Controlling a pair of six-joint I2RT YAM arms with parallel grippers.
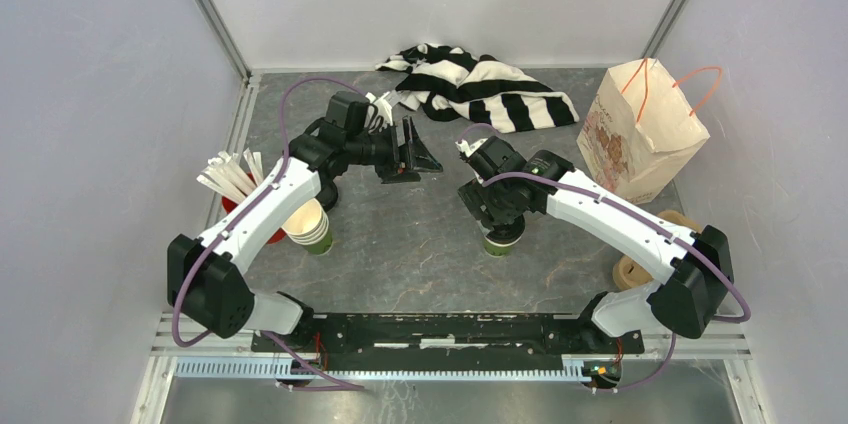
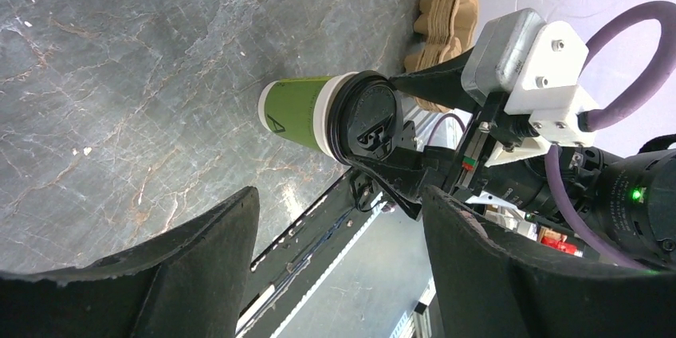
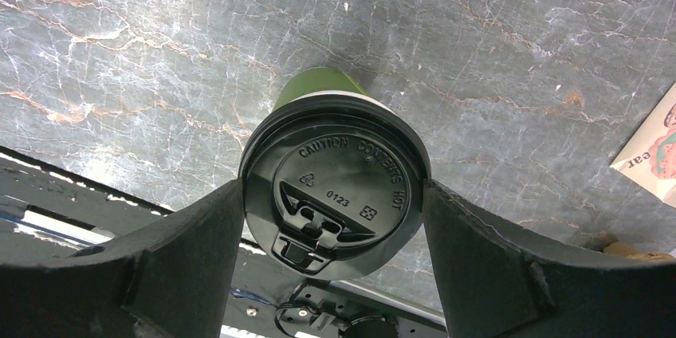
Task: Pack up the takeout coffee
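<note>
Two pincers open: right pincer (image 3: 333,194) straddles takeout coffee (image 2: 303,111) lid, jaws just beside rim; left pincer (image 1: 408,156) empty at 10 o'clock. Paper bag (image 1: 640,134) at 2 o'clock, well apart.

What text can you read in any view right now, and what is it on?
"CAUTION CONTENTS HOT": raised letters on the black lid of the green cup.
"0123": middle of the same lid.
Print on the paper bag: too small or cut off to read.
</note>
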